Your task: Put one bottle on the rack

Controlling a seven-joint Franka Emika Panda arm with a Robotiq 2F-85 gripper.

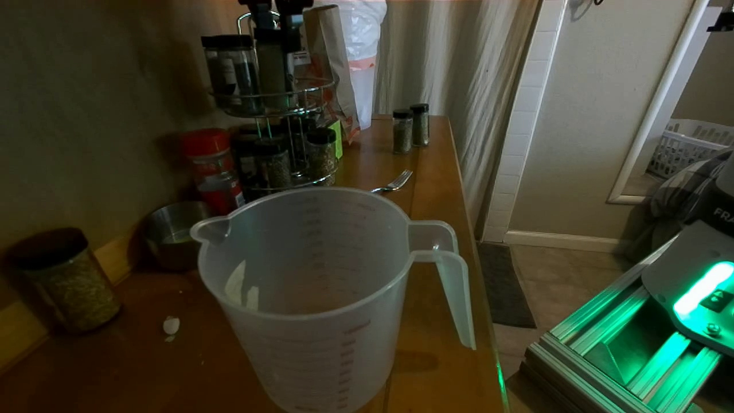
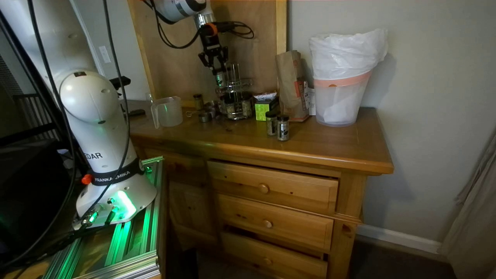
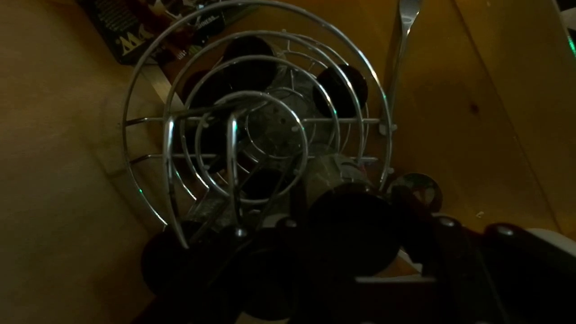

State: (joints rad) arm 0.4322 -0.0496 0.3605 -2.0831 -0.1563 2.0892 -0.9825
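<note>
1. Wrist view: you look steeply down on the rack (image 3: 231, 157), close up.
2. In an exterior view, you look along the dresser (image 1: 433, 183) from close by the jug (image 1: 304, 355).
3. In an exterior view, you face its drawers (image 2: 286, 190) from farther back, beside the arm (image 2: 93, 97).
4. Both exterior views share rack and jug.

The white, smooth-shelled, jointed arm (image 2: 95, 104) stood on a rounded white base (image 2: 135, 188), its light strip (image 2: 126, 205) glowing green in both exterior views; the arm's upper stretch lay out of sight overhead. From a white-and-dark wrist (image 2: 182, 9) hung a black, two-fingered pincer (image 2: 219, 71), aimed downward with a slight tilt, its dark fingers (image 3: 411, 216) spaced apart and clamped in a grip.
</note>
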